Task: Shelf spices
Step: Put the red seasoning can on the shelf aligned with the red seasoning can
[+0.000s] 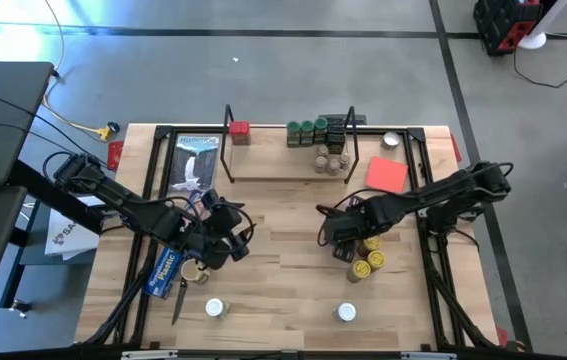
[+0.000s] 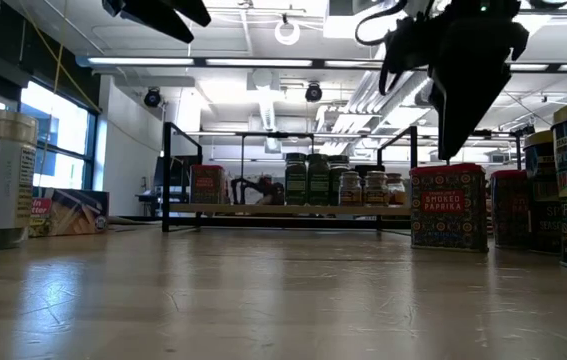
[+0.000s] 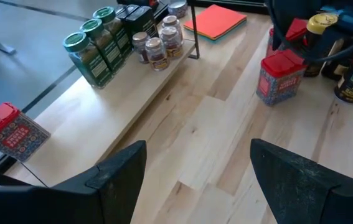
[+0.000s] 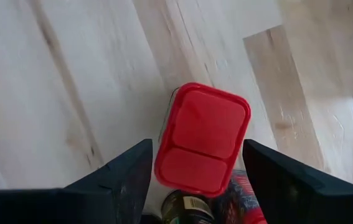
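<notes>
The shelf (image 1: 273, 172) stands at the table's far side with a red tin (image 1: 240, 131), green-lidded jars (image 1: 306, 132) and small jars (image 3: 157, 46) on its board. A red "smoked paprika" tin (image 4: 202, 138) stands upright on the table right of centre. My right gripper (image 4: 195, 168) hangs open just above it, pointing down, a finger on each side of the lid without touching. Yellow-lidded jars (image 1: 368, 260) stand beside that tin. My left gripper (image 3: 195, 180) is open over the table's left-centre with nothing between its fingers.
A long blue box (image 1: 166, 266) lies under the left arm at the table's left. A flat red sheet (image 1: 387, 174) lies at the shelf's right end. Two white-lidded jars (image 1: 214, 308) (image 1: 346, 313) stand near the front edge. Bare wood lies between the two grippers.
</notes>
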`<action>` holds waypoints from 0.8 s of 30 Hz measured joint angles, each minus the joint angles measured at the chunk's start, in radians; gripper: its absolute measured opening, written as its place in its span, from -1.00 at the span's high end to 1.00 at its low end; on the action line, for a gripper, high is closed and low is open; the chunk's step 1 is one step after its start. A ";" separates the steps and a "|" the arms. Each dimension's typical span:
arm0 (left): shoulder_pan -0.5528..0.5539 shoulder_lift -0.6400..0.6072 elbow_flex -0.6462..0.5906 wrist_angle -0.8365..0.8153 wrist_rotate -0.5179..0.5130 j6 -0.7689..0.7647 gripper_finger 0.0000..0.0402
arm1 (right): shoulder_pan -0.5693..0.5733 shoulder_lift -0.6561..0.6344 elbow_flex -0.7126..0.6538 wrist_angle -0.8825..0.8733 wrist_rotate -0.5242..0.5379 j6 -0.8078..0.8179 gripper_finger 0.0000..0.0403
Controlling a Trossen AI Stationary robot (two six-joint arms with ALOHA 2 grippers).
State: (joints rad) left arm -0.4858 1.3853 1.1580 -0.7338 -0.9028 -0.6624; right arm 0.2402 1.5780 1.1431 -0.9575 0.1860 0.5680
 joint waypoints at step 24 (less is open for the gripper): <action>-0.028 -0.003 0.000 -0.002 -0.023 -0.023 -0.41 | -0.025 0.111 0.041 0.116 -0.044 -0.078 -0.01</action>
State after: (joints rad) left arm -0.5140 1.3827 1.1584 -0.7354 -0.9262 -0.6857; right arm 0.2152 1.6890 1.1843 -0.8412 0.1416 0.4901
